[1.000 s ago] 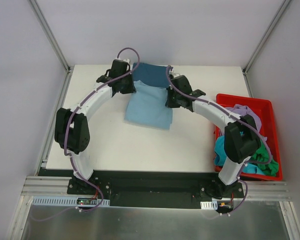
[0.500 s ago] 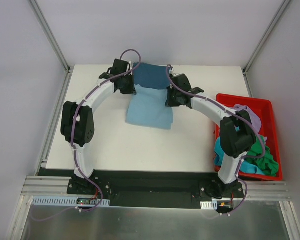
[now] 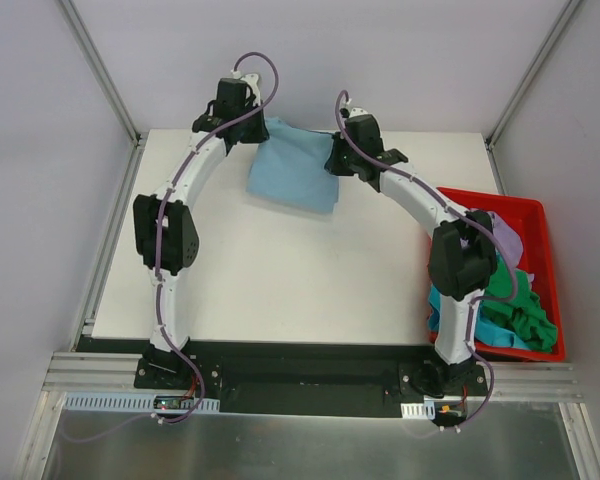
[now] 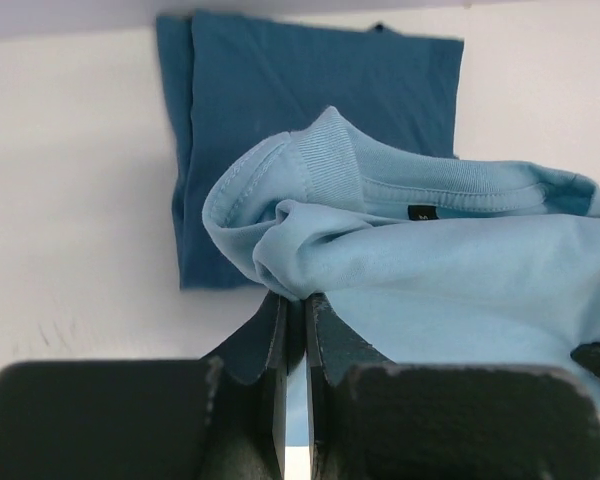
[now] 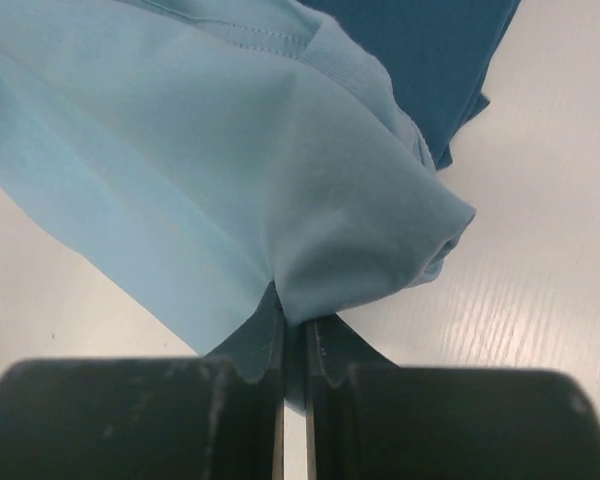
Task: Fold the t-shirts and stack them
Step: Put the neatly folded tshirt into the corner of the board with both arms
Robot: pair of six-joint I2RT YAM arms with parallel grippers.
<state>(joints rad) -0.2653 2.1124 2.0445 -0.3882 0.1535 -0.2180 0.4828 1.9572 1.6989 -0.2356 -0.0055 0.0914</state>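
Observation:
A folded light sky-blue t-shirt point(image 3: 295, 172) hangs between both grippers above the back of the table. My left gripper point(image 3: 252, 140) is shut on its left corner by the collar point(image 4: 325, 150). My right gripper point(image 3: 332, 162) is shut on its right corner point(image 5: 380, 230). A folded dark teal-blue t-shirt point(image 4: 310, 80) lies flat on the table beneath it; it is hidden in the top view, but it shows in both wrist views point(image 5: 430, 50). More t-shirts, lilac point(image 3: 500, 232), green point(image 3: 520, 310) and turquoise point(image 3: 440, 298), lie in the bin.
A red plastic bin point(image 3: 525, 212) stands at the table's right edge, partly behind the right arm. The white table point(image 3: 280, 280) ends near grey walls at the back and sides.
Both grippers have carried the light-blue shirt up and towards the back, so it now hangs over the dark teal-blue shirt and hides it in the top view.

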